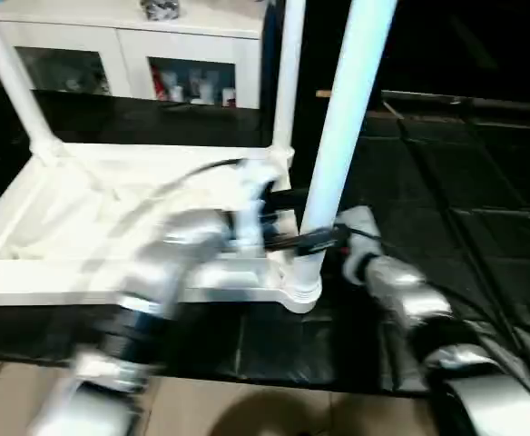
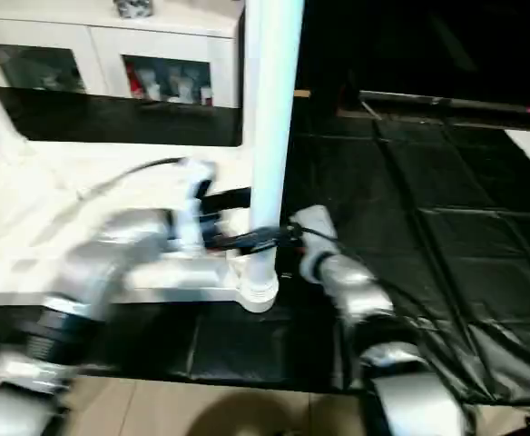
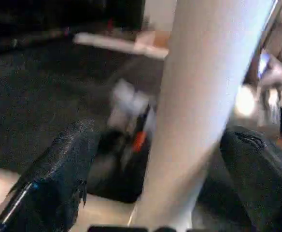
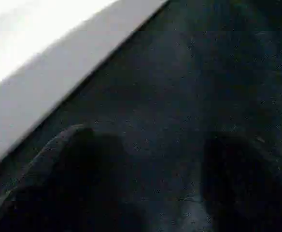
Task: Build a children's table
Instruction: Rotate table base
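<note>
Left wrist view: left gripper [image 3: 155, 179], fingers apart, straddles upright leg [image 3: 204, 111] to steady it; right gripper [image 4: 155, 183] spread, empty.

One white tabletop [image 1: 83, 227], lying underside up on one black mat [image 1: 465, 209]. Three white legs standing upright in its corner sockets: one at upper left [image 1: 11, 77], one at upper centre [image 1: 288, 82], one nearest the camera, centre [image 1: 342, 136]. One white glass-door cabinet [image 1: 129, 54] along the top edge, with two glass doors visible. Two silver forearms: the left arm [image 1: 170, 259] at lower left, the right arm [image 1: 410, 304] at lower right. Two tools, the left tool [image 3: 150, 174] and the right tool [image 4: 150, 183], each with two black fingers spread apart.
</note>
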{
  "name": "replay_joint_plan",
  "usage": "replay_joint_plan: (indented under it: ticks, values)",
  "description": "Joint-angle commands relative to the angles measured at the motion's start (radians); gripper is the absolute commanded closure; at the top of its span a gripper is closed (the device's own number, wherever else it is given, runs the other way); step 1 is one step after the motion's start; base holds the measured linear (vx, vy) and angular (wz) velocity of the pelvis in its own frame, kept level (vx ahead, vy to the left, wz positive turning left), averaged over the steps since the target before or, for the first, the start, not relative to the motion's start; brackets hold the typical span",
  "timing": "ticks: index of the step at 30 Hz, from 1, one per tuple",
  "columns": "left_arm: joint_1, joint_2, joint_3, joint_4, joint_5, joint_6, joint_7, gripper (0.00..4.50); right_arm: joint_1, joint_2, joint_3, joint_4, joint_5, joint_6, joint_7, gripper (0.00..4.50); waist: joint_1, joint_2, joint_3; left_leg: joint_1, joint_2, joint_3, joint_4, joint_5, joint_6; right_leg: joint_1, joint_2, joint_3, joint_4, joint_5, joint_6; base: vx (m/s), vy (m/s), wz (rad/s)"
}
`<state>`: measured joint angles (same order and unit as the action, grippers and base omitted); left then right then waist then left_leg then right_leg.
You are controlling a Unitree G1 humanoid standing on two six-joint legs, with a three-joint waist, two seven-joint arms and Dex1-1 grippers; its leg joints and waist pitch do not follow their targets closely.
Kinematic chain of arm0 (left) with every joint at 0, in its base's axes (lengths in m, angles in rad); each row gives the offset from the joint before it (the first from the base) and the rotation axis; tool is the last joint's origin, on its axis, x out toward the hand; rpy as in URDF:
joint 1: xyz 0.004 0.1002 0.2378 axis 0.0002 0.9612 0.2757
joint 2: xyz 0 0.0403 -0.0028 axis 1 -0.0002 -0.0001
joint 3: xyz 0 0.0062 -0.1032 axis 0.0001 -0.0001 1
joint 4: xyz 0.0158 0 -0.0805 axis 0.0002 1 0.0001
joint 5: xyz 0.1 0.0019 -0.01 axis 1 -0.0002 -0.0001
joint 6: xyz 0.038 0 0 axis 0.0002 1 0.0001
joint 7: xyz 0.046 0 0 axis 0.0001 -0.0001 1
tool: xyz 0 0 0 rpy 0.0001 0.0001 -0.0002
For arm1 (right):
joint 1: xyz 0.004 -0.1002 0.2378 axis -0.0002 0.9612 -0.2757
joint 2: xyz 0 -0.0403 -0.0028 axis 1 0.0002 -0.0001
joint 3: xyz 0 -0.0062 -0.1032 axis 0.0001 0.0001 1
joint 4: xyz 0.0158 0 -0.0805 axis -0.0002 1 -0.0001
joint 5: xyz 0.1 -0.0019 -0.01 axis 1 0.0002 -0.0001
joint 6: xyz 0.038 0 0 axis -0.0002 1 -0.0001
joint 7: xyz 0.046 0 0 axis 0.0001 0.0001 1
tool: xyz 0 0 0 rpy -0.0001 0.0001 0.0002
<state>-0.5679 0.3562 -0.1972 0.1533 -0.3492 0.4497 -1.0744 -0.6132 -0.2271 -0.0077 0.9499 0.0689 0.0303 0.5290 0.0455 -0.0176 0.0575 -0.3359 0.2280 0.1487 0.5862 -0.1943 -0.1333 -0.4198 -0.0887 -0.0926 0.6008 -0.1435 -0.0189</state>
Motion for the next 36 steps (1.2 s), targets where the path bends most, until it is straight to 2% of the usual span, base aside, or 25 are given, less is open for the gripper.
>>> replay_joint_plan:
  ticks: [1,2,3,4,5,6,7,8,9,10,11,12,13,15,18,20,21,23,25,27,30,34,35,36]
  values:
    - [0.001,0.031,-0.051,0.003,0.023,-0.014,-0.070,0.00,0.010,-0.020,-0.006,-0.047,0.007,0.001,0.039,0.00,0.008,0.012,-0.070,-0.011,-0.016,0.022,-0.067,-0.245,0.039,0.065,-0.028,0.034,-0.069,-0.329,-0.189,0.000,0.000,0.00]
    - [0.003,0.054,-0.064,0.006,0.031,-0.016,-0.096,0.00,0.014,-0.034,-0.004,-0.058,0.007,0.004,0.056,0.00,0.008,0.011,-0.069,-0.012,-0.014,0.023,-0.068,-0.241,0.042,0.066,-0.030,0.035,-0.069,-0.324,-0.195,0.000,0.000,0.00]
    - [0.001,0.086,-0.086,0.020,0.049,-0.024,-0.131,0.00,0.026,-0.060,0.004,-0.087,0.007,0.013,0.098,0.00,0.010,0.016,-0.070,-0.011,-0.014,0.023,-0.067,-0.240,0.043,0.066,-0.030,0.036,-0.067,-0.317,-0.198,0.000,0.000,0.00]
    - [-0.004,0.117,-0.113,0.048,0.079,-0.047,-0.166,0.18,0.045,-0.093,0.019,-0.132,0.008,0.025,0.157,0.00,0.011,0.014,-0.070,-0.011,-0.014,0.024,-0.067,-0.236,0.047,0.066,-0.029,0.037,-0.067,-0.302,-0.202,0.000,0.000,0.00]
    - [-0.007,0.126,-0.123,0.062,0.092,-0.059,-0.177,0.18,0.054,-0.106,0.027,-0.152,0.007,0.028,0.182,0.00,0.013,0.012,-0.070,-0.013,-0.015,0.024,-0.067,-0.230,0.053,0.069,-0.027,0.037,-0.066,-0.292,-0.200,0.000,0.000,0.00]
    - [-0.017,0.136,-0.142,0.095,0.122,-0.091,-0.186,0.29,0.077,-0.130,0.044,-0.199,0.010,0.036,0.235,0.00,0.015,0.018,-0.068,-0.012,-0.016,0.024,-0.067,-0.230,0.058,0.069,-0.026,0.037,-0.069,-0.293,-0.196,0.000,0.000,0.00]
    - [-0.023,0.142,-0.154,0.118,0.143,-0.113,-0.192,0.29,0.093,-0.146,0.057,-0.232,0.012,0.041,0.272,0.00,0.017,0.015,-0.069,-0.010,-0.016,0.027,-0.065,-0.231,0.058,0.068,-0.027,0.038,-0.068,-0.296,-0.193,0.000,0.000,0.00]
    - [-0.033,0.147,-0.169,0.148,0.167,-0.132,-0.195,0.39,0.119,-0.169,0.074,-0.290,0.023,0.051,0.328,0.00,0.019,0.018,-0.071,-0.014,-0.017,0.026,-0.065,-0.219,0.057,0.073,-0.028,0.038,-0.067,-0.298,-0.191,0.000,0.000,0.00]
    - [-0.044,0.151,-0.184,0.179,0.192,-0.152,-0.195,0.46,0.147,-0.194,0.091,-0.349,0.036,0.061,0.383,0.00,0.020,0.017,-0.068,-0.014,-0.018,0.027,-0.066,-0.221,0.066,0.073,-0.023,0.036,-0.075,-0.307,-0.182,0.000,0.000,0.00]
    - [-0.051,0.152,-0.193,0.200,0.209,-0.167,-0.193,0.46,0.167,-0.211,0.100,-0.395,0.052,0.077,0.424,0.00,0.025,0.019,-0.070,-0.010,-0.013,0.027,-0.064,-0.220,0.069,0.070,-0.028,0.038,-0.070,-0.300,-0.182,0.000,0.000,0.00]
    - [-0.057,0.152,-0.200,0.220,0.224,-0.183,-0.192,0.46,0.191,-0.232,0.108,-0.452,0.074,0.102,0.468,0.00,0.026,0.015,-0.070,-0.018,-0.015,0.024,-0.066,-0.215,0.070,0.077,-0.027,0.035,-0.070,-0.307,-0.177,0.000,0.000,0.00]
    - [-0.061,0.149,-0.203,0.233,0.232,-0.193,-0.187,0.73,0.209,-0.250,0.113,-0.498,0.091,0.123,0.498,0.00,0.027,0.015,-0.069,-0.015,-0.014,0.026,-0.064,-0.223,0.074,0.073,-0.027,0.036,-0.073,-0.319,-0.176,0.000,0.000,0.00]
    - [-0.061,0.149,-0.203,0.233,0.232,-0.193,-0.187,0.73,0.209,-0.250,0.113,-0.498,0.091,0.123,0.498,0.00,0.026,0.013,-0.069,-0.019,-0.014,0.024,-0.066,-0.222,0.073,0.077,-0.028,0.035,-0.074,-0.328,-0.171,0.000,0.000,0.00]
    - [-0.071,0.133,-0.205,0.258,0.233,-0.201,-0.169,0.83,0.251,-0.291,0.122,-0.605,0.124,0.189,0.545,0.00,0.025,0.009,-0.068,-0.017,-0.015,0.025,-0.065,-0.225,0.070,0.073,-0.029,0.035,-0.078,-0.364,-0.162,0.000,0.000,0.00]
    - [-0.077,0.119,-0.208,0.286,0.240,-0.220,-0.173,1.18,0.292,-0.321,0.129,-0.711,0.141,0.248,0.567,0.00,0.029,0.009,-0.067,-0.017,-0.017,0.024,-0.066,-0.228,0.068,0.073,-0.029,0.034,-0.083,-0.405,-0.142,0.000,0.000,0.00]
    - [-0.078,0.106,-0.202,0.310,0.244,-0.237,-0.176,1.27,0.309,-0.326,0.120,-0.761,0.158,0.291,0.567,0.00,0.030,0.008,-0.066,-0.016,-0.019,0.025,-0.064,-0.231,0.066,0.069,-0.029,0.033,-0.090,-0.437,-0.126,0.000,0.000,0.00]
    - [-0.078,0.101,-0.199,0.321,0.248,-0.248,-0.175,1.51,0.314,-0.329,0.115,-0.782,0.172,0.330,0.566,0.00,0.029,0.006,-0.066,-0.017,-0.020,0.022,-0.066,-0.233,0.064,0.069,-0.028,0.031,-0.094,-0.466,-0.110,0.000,0.000,0.00]
    - [-0.076,0.092,-0.196,0.340,0.256,-0.273,-0.165,1.68,0.324,-0.342,0.109,-0.826,0.209,0.398,0.579,0.00,0.030,0.004,-0.066,-0.018,-0.019,0.021,-0.066,-0.229,0.066,0.069,-0.029,0.031,-0.094,-0.467,-0.103,0.000,0.000,0.00]
    - [-0.076,0.086,-0.192,0.353,0.260,-0.289,-0.152,1.71,0.336,-0.342,0.102,-0.854,0.229,0.424,0.574,0.00,0.032,0.001,-0.068,-0.018,-0.018,0.022,-0.065,-0.223,0.065,0.068,-0.031,0.031,-0.094,-0.467,-0.096,0.000,0.000,0.00]
    - [-0.082,0.080,-0.189,0.370,0.263,-0.300,-0.146,1.90,0.347,-0.340,0.099,-0.877,0.229,0.416,0.564,0.00,0.035,-0.001,-0.068,-0.018,-0.017,0.023,-0.064,-0.215,0.062,0.066,-0.032,0.030,-0.093,-0.471,-0.091,0.000,0.000,0.00]
    - [-0.087,0.076,-0.188,0.385,0.267,-0.309,-0.147,2.11,0.352,-0.327,0.082,-0.895,0.235,0.419,0.538,0.00,0.042,0.002,-0.069,-0.018,-0.016,0.022,-0.065,-0.201,0.059,0.065,-0.033,0.032,-0.091,-0.452,-0.093,0.000,0.000,0.00]
    - [-0.093,0.075,-0.192,0.405,0.280,-0.327,-0.161,2.25,0.368,-0.375,0.099,-0.954,0.252,0.474,0.578,0.00,0.050,0.001,-0.069,-0.016,-0.014,0.022,-0.067,-0.189,0.058,0.066,-0.033,0.034,-0.087,-0.418,-0.100,0.000,0.000,0.00]
    - [-0.094,0.075,-0.193,0.409,0.281,-0.330,-0.163,2.50,0.372,-0.388,0.105,-0.960,0.262,0.481,0.599,0.00,0.055,0.003,-0.071,-0.014,-0.012,0.023,-0.066,-0.187,0.062,0.066,-0.034,0.036,-0.084,-0.390,-0.110,0.000,0.000,0.00]
    - [-0.094,0.074,-0.193,0.411,0.281,-0.332,-0.164,2.61,0.375,-0.395,0.108,-0.963,0.268,0.486,0.613,0.00,0.055,0.003,-0.072,-0.017,-0.011,0.022,-0.066,-0.182,0.064,0.069,-0.034,0.036,-0.080,-0.366,-0.124,0.000,0.000,0.00]
